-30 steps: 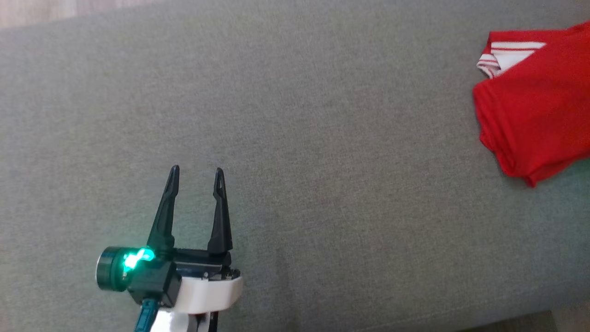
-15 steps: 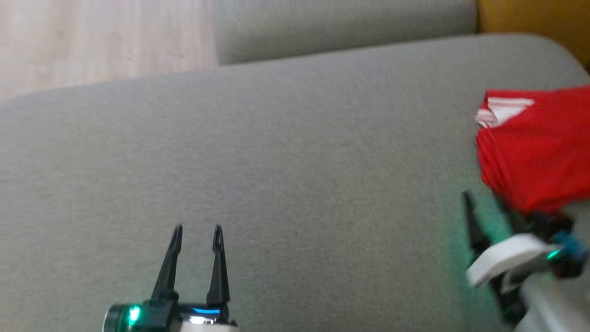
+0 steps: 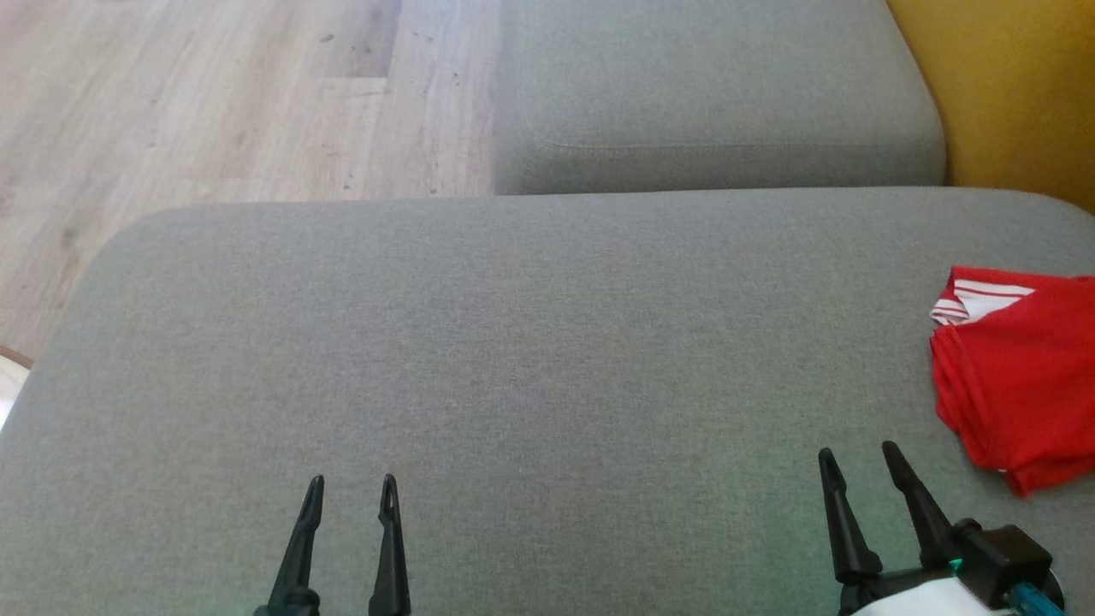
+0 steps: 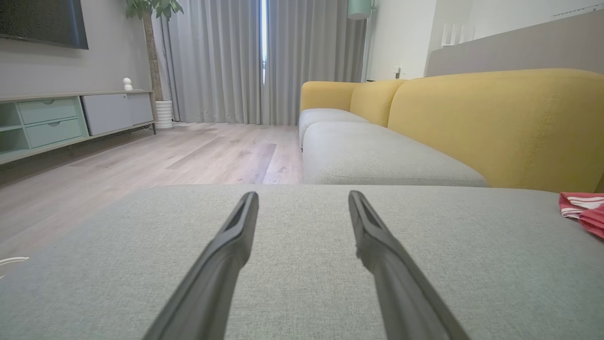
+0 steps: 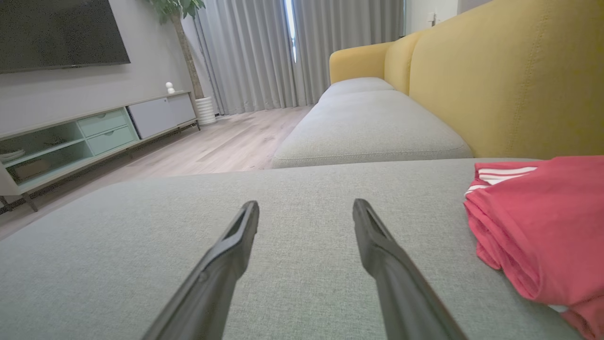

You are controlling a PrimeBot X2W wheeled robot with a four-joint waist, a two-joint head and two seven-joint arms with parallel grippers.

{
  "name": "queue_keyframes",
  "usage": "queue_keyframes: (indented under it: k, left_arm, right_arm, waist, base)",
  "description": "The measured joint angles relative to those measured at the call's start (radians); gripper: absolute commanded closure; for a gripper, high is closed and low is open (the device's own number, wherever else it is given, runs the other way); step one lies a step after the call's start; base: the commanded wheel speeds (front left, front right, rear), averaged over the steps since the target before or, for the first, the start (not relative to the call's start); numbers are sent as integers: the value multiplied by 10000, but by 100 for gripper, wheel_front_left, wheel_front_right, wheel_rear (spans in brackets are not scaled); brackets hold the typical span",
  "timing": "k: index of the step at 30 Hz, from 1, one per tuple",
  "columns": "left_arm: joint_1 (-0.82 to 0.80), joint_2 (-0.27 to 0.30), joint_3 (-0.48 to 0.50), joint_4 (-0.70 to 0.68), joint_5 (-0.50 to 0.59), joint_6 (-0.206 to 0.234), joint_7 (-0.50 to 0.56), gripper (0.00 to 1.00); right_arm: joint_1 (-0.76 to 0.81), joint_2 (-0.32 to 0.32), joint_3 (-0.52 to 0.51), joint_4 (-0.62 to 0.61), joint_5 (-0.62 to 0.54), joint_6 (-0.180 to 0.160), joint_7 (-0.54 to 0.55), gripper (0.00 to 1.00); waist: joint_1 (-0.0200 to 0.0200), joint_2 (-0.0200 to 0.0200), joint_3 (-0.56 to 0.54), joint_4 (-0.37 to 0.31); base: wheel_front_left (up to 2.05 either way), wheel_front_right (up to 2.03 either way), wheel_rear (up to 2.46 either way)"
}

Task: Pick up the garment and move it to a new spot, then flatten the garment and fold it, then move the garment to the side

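Observation:
The garment (image 3: 1022,385) is red with a white-striped trim, folded into a compact stack at the right edge of the grey sofa cushion (image 3: 530,342). It also shows as the garment (image 5: 542,222) to the right of my right fingers and as the garment (image 4: 583,210) far right. My right gripper (image 3: 858,458) hovers open over the cushion, just left of and nearer than the garment, apart from it. My left gripper (image 3: 352,489) stands open at the lower left with nothing between its fingers.
A second grey seat cushion (image 3: 719,94) lies beyond the one I work on. The yellow sofa back (image 3: 1018,85) rises on the right. Wooden floor (image 3: 214,103) stretches to the left, with a low TV cabinet (image 4: 56,123) and curtains (image 4: 264,56) farther off.
The head camera has tilted up, so the whole scene has slid down the picture. My right gripper has come into view, finished opening and drawn back from the garment, which stays at the right.

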Motion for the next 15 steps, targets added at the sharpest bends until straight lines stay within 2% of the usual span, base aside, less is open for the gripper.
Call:
queue_keyframes:
  k: [14, 15]
  left_arm:
    - [40, 0, 67, 86, 104, -261, 0, 0]
    - [42, 0, 59, 128, 102, -257, 0, 100]
  right_arm:
    - [250, 368, -201, -140, -324, 0, 2, 0]
    - [250, 370, -199, -100, -324, -2, 4, 100]
  waist:
    - [2, 0, -208, 2]
    - [2, 0, -211, 0]
  base:
    - [0, 0, 0]
    - [0, 0, 0]
